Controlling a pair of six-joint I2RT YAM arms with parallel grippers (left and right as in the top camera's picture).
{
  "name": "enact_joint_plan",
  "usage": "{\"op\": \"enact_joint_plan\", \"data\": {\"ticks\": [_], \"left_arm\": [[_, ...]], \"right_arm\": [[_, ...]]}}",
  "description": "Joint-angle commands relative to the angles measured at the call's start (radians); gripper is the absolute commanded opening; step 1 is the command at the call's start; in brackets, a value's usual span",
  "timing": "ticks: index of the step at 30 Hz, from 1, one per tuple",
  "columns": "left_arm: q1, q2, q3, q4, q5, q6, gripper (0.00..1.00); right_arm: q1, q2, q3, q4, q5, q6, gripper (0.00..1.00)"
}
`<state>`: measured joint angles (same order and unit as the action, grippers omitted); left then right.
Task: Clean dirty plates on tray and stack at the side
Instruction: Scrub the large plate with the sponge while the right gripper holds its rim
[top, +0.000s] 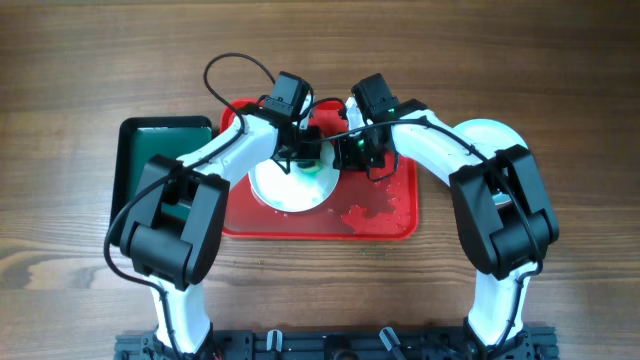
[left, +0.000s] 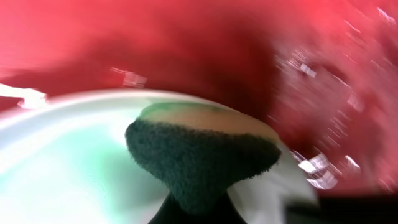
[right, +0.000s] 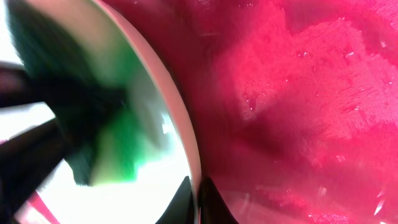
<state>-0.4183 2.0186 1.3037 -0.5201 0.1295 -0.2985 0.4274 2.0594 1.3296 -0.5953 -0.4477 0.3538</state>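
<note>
the red tray (top: 395, 225) holds one white plate (top: 290, 190) that i can make out, lying left of the tray's middle. the bare floor toward the tray's right front corner looks wet and blotchy. a dark green tray (top: 150, 150) sits just beside the red tray's left rim, largely covered by the left arm; what is in it cannot be told. both trays rest on the wooden table (top: 80, 80).

the left gripper (top: 297, 152) is over the far part of the plate, its jaws closed around a sponge (left: 199, 155) with a dark green scrub face and a pale back, which presses on the plate's surface near its rim. a green streak (right: 124, 149) shows on the plate beside the sponge.

the right gripper (top: 345, 152) is at the plate's right edge, toward the tray's centre. in the right wrist view its two fingertips (right: 184, 198) straddle the plate's rim, one on each side, pinching it.
</note>
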Motion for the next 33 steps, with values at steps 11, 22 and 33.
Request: {"op": "enact_joint_plan", "data": {"ticks": [11,22,33], "left_arm": [[0.017,0.031,-0.015,-0.417,0.222,0.264,0.04],[0.022,0.031,-0.015,-0.009,-0.279,-0.055,0.04],[0.019,0.031,-0.015,-0.360,-0.218,-0.194,0.04]], "right_arm": [[0.007,0.012,-0.006,-0.008,-0.025,-0.009,0.04],[0.007,0.012,-0.006,-0.008,-0.024,-0.010,0.04],[0.007,0.012,-0.006,-0.008,-0.024,-0.010,0.04]]}}
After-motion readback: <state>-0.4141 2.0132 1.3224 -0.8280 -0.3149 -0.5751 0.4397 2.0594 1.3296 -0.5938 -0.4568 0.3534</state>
